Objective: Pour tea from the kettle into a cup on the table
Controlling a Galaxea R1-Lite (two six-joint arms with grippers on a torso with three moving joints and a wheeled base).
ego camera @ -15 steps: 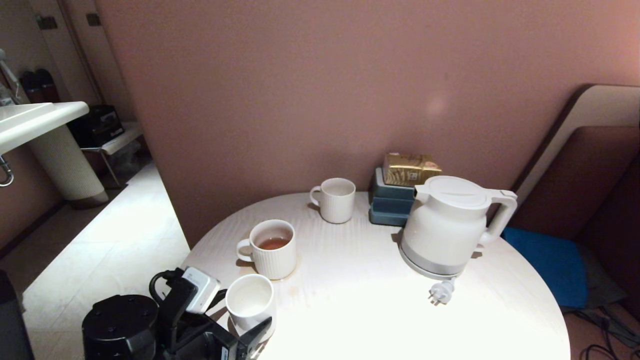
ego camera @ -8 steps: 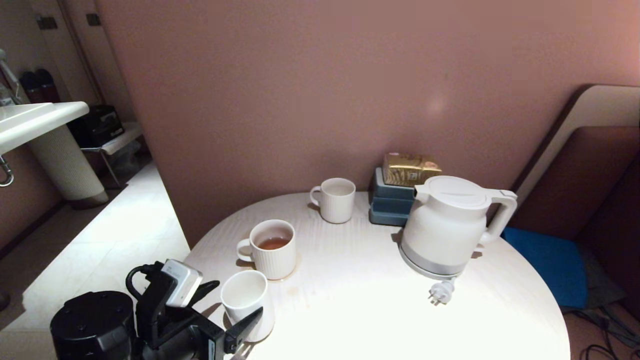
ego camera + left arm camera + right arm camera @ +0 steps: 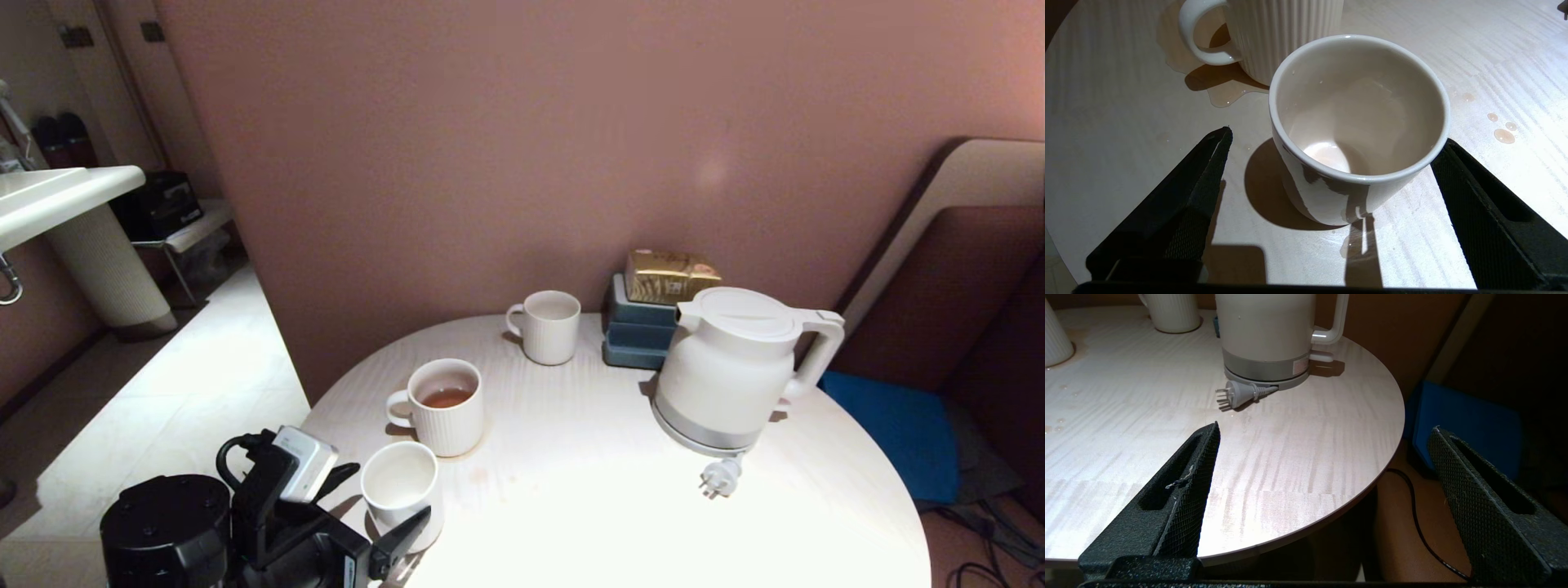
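My left gripper (image 3: pixel 380 510), jaws wide apart, straddles the empty handleless white cup (image 3: pixel 400 483); I should centre before squeezing gently, avoiding the near ribbed mug (image 3: pixel 442 406).

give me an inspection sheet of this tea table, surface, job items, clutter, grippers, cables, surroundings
Surface: round white table, tea puddle and droplets near the mugs.
Job's things: kettle upright, lid shut, right side; plain cup upright at near left edge, apparently empty.
Clutter: ribbed mug holding tea; second ribbed mug; gold packet on blue boxes.
Grippers: left gripper open, fingers either side of the cup; right gripper open, off the near right edge.
Cables: kettle plug loose on table; floor cables.
Surroundings: pink wall, sink, blue cushion.
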